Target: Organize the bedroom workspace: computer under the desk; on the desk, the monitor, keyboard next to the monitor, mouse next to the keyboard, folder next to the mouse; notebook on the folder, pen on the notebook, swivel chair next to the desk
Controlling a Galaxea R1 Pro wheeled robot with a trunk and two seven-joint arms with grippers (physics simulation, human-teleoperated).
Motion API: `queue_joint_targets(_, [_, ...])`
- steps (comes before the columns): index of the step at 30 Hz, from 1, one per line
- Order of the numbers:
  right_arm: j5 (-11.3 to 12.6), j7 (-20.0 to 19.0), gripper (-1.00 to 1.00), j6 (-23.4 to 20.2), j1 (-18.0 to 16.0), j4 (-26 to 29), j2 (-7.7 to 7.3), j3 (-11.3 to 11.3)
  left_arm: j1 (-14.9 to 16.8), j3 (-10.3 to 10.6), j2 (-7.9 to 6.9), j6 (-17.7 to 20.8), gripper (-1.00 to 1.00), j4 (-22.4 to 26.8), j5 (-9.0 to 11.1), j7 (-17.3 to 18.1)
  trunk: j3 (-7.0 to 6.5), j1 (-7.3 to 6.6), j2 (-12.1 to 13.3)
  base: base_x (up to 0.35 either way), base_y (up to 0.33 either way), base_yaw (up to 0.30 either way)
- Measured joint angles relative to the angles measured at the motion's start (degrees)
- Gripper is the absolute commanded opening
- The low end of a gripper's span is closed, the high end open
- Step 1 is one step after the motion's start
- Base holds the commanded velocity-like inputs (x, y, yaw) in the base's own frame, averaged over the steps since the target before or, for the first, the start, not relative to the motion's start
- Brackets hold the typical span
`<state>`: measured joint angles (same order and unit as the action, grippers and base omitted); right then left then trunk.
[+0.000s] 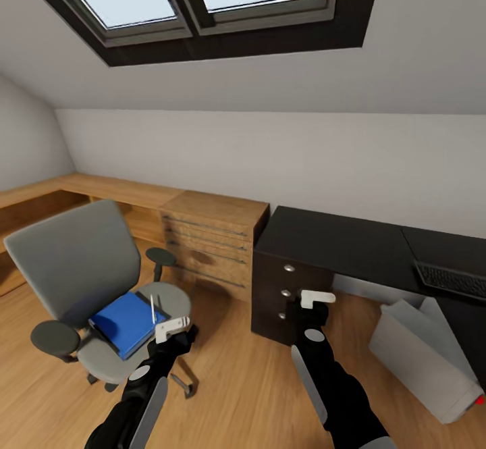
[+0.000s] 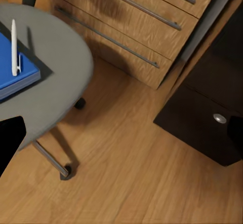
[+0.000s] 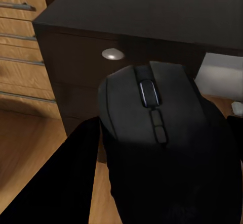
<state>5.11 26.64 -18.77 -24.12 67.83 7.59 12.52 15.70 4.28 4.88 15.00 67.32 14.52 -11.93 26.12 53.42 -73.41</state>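
The grey swivel chair [image 1: 74,260] stands at the left on the wooden floor. On its seat [image 2: 55,82] lies the blue folder [image 1: 125,324] with the whitish pen [image 1: 153,309] on top; the left wrist view shows folder [image 2: 15,72] and pen [image 2: 13,47] close up. My left gripper [image 1: 172,329] hovers open just right of the seat. My right gripper [image 1: 316,298] is shut on the dark mouse [image 3: 157,143], in front of the black desk [image 1: 337,240]. The keyboard [image 1: 451,279] lies on the desk at the far right. I cannot make out the notebook.
A light wooden drawer unit [image 1: 212,243] stands between chair and desk, beside a long wooden shelf. The desk's dark drawer block [image 1: 287,294] with round knobs faces my right gripper. A light grey boxy case [image 1: 422,358], probably the computer, leans on the floor below the desk.
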Motion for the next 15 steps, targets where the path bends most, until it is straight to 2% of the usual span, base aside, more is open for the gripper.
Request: queue_joint_targets(15, [-0.12,-0.06,-1.0,0.01,0.0,-0.31,0.02,0.0,0.0,0.2,0.15,0.09,1.0,-0.08,-0.09,0.0,0.0,0.0,0.0,0.323,0.0,0.0])
